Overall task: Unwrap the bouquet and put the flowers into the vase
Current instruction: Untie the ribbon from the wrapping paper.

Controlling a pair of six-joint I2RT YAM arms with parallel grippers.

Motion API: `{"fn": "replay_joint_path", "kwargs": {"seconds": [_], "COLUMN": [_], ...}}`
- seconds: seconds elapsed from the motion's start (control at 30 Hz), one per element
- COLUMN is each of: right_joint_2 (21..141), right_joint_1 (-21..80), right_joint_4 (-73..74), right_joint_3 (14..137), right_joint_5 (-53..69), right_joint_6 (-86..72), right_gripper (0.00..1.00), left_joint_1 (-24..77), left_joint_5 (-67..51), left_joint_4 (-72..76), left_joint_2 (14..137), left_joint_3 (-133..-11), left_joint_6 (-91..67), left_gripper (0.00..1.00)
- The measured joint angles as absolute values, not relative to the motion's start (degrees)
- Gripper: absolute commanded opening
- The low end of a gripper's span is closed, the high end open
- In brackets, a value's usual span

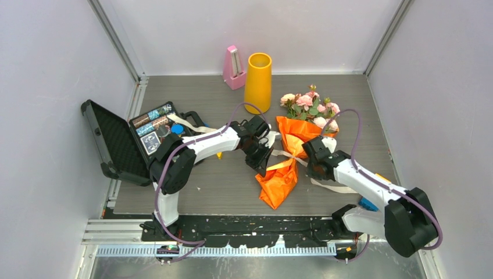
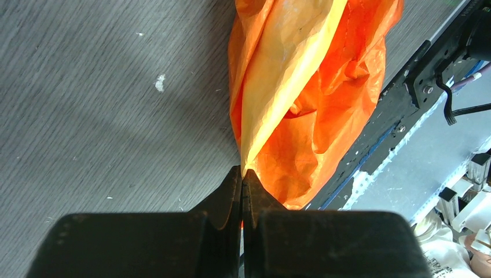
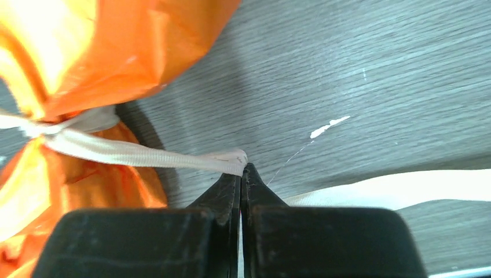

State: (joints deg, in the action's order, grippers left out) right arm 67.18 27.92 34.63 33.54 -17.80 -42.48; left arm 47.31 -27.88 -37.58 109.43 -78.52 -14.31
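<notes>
Jaws of the left gripper (image 2: pixel 242 174) are pressed together on a fold of the orange paper (image 2: pixel 324 116); the right gripper (image 3: pixel 240 171) pinches the beige ribbon (image 3: pixel 145 153) partway along. The bouquet (image 1: pixel 289 154) lies central in the top view, flowers (image 1: pixel 311 106) toward 1 o'clock, the vase (image 1: pixel 258 81) at their 10 o'clock. The paper seems light and easy to tear, so it is better to pull the soft ribbon. Only the wrist views show these grips; only the top view shows the vase.

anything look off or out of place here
Nothing spilled or broken. The bouquet lies on its side, tied, with the left gripper pinching its paper and the right gripper pinching its ribbon. An open black case overhangs the table's left edge.
</notes>
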Motion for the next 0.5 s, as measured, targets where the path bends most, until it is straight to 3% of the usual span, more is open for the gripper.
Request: {"fn": "replay_joint_path", "kwargs": {"seconds": [0.27, 0.5], "right_joint_2": [64.2, 69.3], "right_joint_1": [28.0, 28.0], "right_joint_4": [39.7, 40.4], "right_joint_3": [43.6, 50.6], "right_joint_5": [-19.7, -20.0], "right_joint_6": [-40.6, -37.7], "right_gripper": [0.00, 0.00], "left_joint_1": [47.3, 47.3], "left_joint_5": [-27.4, -27.0], "left_joint_4": [-37.7, -37.9], "left_joint_2": [109.4, 109.4], "left_joint_3": [-78.5, -78.5], "left_joint_6": [-14.3, -14.3], "left_gripper": [0.00, 0.00]}}
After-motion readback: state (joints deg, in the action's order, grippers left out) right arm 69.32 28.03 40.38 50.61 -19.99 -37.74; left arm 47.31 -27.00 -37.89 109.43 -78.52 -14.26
